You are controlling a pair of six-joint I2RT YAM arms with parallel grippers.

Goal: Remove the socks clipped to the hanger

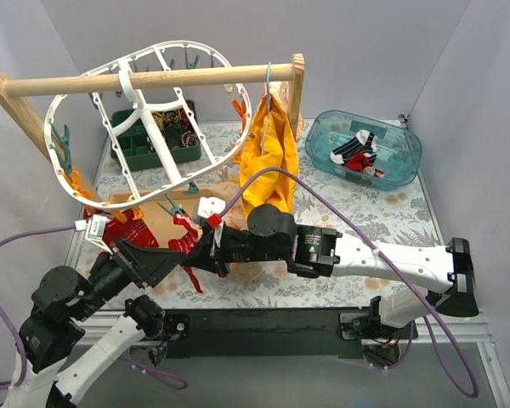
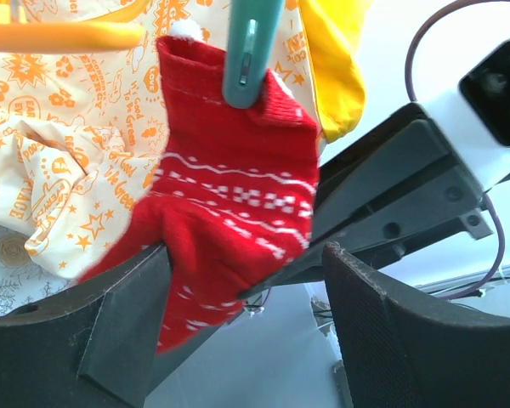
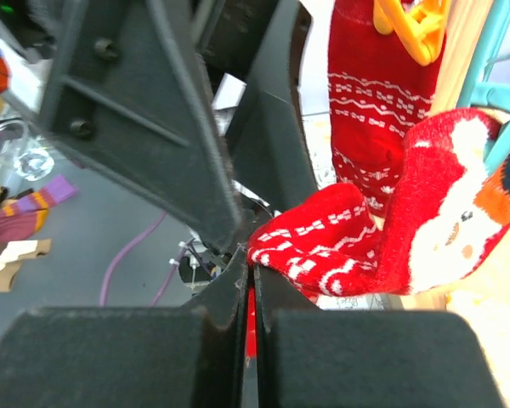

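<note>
A: Start at the far left. Your hanger (image 1: 136,106) hangs tilted from the wooden rail (image 1: 25,86), and a red sock (image 1: 127,228) dangles from its near-left rim.

B: Just right of that, your left gripper (image 2: 246,280) has its fingers spread wide, one on each side of the foot of the middle sock (image 2: 229,204). It grips nothing.

A: That sock is clipped at the cuff by a teal peg (image 2: 246,51). It's knit, so expect it to be light, limp and stretchy. Pull from the toe and I'd guess it only lengthens while the loose frame swings toward you.

B: Next along, your right gripper (image 3: 251,285) has its fingers pressed together with a sliver of red between them. It has the middle sock pinched partway along.

A: The better hold for you is the cuff, just under the peg. There the pull runs straight through the clip, and the fabric looks thick enough not to slip.

B: Beside the pinched part there's snowman-faced fabric (image 3: 442,221). I can't tell whether it's the same sock folded over or a neighbour, so check before you tug.

A: Further right hangs the yellow garment (image 1: 268,153), which you should leave alone. At the far right, the blue tub (image 1: 404,161) holds loose socks (image 1: 357,153), black-and-white and red.
</note>
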